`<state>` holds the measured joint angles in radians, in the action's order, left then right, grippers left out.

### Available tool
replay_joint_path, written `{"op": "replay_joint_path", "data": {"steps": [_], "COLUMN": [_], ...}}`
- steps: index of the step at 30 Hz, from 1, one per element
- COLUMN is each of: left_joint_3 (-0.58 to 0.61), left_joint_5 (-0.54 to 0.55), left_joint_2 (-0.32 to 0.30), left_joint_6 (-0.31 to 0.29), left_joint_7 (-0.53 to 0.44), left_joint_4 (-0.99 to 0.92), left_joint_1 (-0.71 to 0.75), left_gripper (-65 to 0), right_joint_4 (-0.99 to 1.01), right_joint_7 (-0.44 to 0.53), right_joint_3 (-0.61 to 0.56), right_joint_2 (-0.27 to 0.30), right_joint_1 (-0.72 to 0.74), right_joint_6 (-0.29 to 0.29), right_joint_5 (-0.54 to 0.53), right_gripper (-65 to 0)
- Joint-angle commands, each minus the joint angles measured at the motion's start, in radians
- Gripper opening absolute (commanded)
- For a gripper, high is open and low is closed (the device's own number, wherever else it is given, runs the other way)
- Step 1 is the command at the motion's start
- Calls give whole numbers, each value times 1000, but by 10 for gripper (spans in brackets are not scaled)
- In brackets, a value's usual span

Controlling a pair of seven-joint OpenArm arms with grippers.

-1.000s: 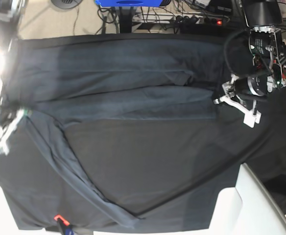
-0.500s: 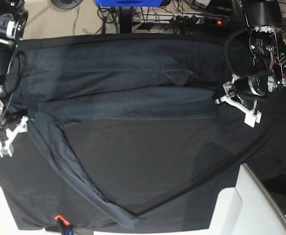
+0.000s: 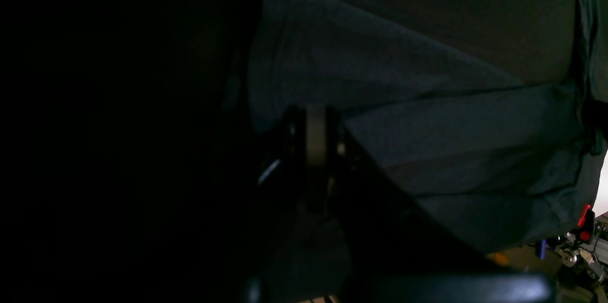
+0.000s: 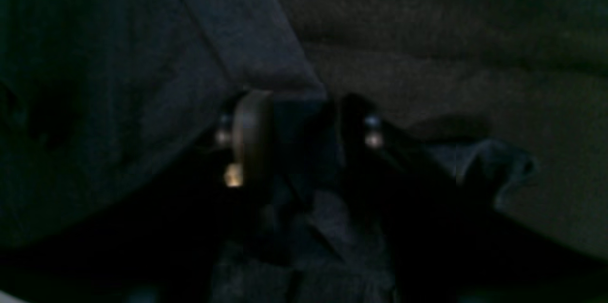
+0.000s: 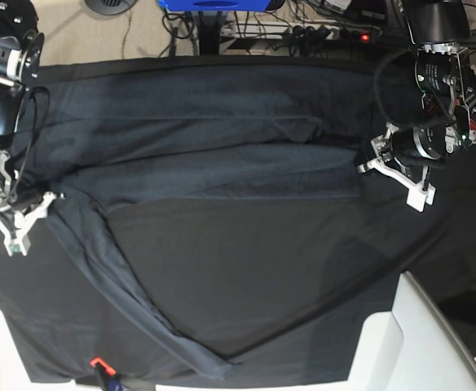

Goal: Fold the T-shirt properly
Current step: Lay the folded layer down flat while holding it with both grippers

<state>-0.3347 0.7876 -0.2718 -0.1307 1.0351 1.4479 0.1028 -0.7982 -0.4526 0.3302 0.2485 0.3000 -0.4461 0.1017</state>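
R gripper (image 4: 299, 122) first: fingers part-spread, a fold of dark knit bunched up between them, one pale pad (image 4: 251, 127) against the cloth, so it's closing on the T-shirt (image 5: 222, 163) at its edge, not pinching it yet. In base view that gripper (image 5: 28, 213) has white plastic fingers, sitting at the shirt's edge on the side away from the other arm, right where a long sleeve (image 5: 132, 285) branches off.

L gripper (image 3: 316, 137): pads pressed together, thin pale strip showing between black fingers; can't tell whether any cloth is caught in them, too dark. Base view has it (image 5: 397, 171) at the shirt's opposite end, white angular fingers at the cloth's edge.

T-shirt: thin soft slate-grey knit, plain, faint fine rib texture in wrist views. Lies spread across the black tablecloth (image 5: 303, 277) as a wide band w/ several long shallow creases running its length and a flat seam-like fold line along the near edge. Sleeve runs off diagonally from the R gripper's corner toward the table's front edge, narrow, w/ a raised ridge along it. Tablecloth darker, matte, smoother than the shirt.

Beyond the shirt's far edge: tangle of cables (image 5: 303, 28) on a pale floor, blue object (image 5: 213, 5). No readable writing or labels anywhere.
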Motion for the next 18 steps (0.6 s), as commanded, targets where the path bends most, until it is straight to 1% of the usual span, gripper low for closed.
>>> {"op": "replay_joint_path", "data": {"steps": [1,4,6,8,12,15,18], "left_joint_3": [-4,-4,-4,-4,-4,-4,-5], "left_joint_5": [16,16,16,16,16,16,16], "left_joint_2": [-14,-14,-14,-14,-14,-14,-14], "left_joint_6": [-5,-5,-5,-5,-5,-5,-5], "left_joint_7": [-12,-12,-12,-12,-12,-12,-12], "left_joint_4": [12,12,12,12,12,12,12], "left_joint_1": [-12,-12,-13,-15,-18,-19,-22], "left_gripper": [-650,-650,-650,-650,-650,-650,-650], "right_joint_4": [-16,-17,-17,-23,-25,-66,-160], "right_joint_7": [15,16,15,15,8,-41,-87], "right_joint_3": [4,2,2,2,2,2,2], "right_joint_2": [18,18,18,18,18,30,31], "right_joint_1": [23,28,28,28,26,18,-18], "right_joint_6": [-1,-1,-1,-1,-1,-1,-1], "right_joint_5": [-7,-7,-7,-7,-6,-4,-4], "right_gripper": [-521,-603,-638,-648,-648,-648,-648]}}
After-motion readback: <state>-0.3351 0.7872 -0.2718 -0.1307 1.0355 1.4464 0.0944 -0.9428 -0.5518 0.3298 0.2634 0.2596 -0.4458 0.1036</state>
